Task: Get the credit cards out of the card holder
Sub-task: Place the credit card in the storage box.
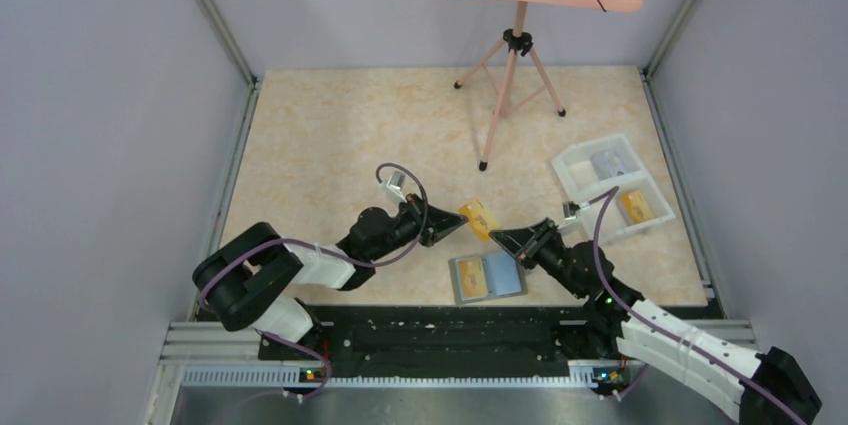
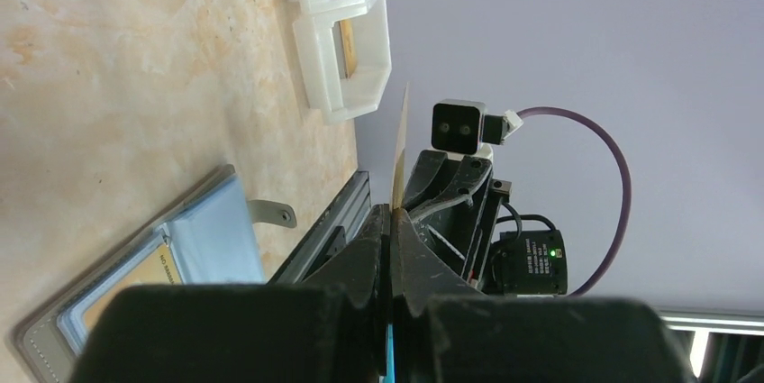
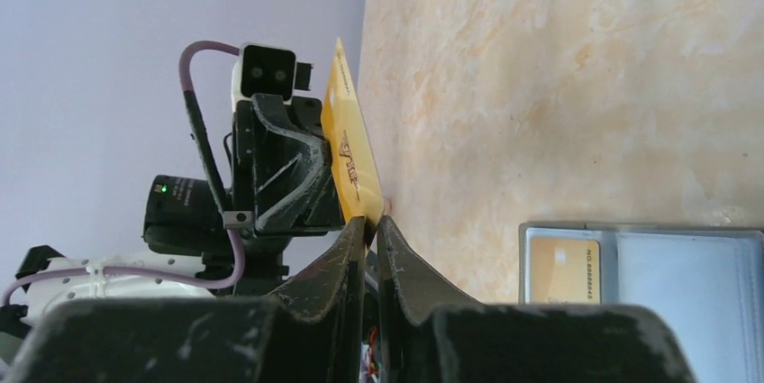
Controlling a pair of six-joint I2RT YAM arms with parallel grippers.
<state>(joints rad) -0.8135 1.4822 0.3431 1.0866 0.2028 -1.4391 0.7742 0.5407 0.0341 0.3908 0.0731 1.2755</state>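
Note:
The card holder (image 1: 487,277) lies open on the table near the front, pale blue pockets up, with one yellow credit card (image 1: 473,280) in its left pocket. A second yellow card (image 1: 478,218) is held in the air just behind the holder, between the two gripper tips. My left gripper (image 1: 460,224) is shut on it, and the card shows edge-on (image 2: 399,149) above the left gripper's tips (image 2: 390,212). My right gripper (image 1: 495,236) meets it from the other side, and its jaws (image 3: 371,221) are closing on the card's near end (image 3: 350,153).
A white compartmented tray (image 1: 575,170) stands at the right, holding a grey-lilac card (image 1: 612,163) and a yellow card (image 1: 634,205). A pink tripod stand (image 1: 510,75) stands at the back middle. The metal rail runs along the table's front edge.

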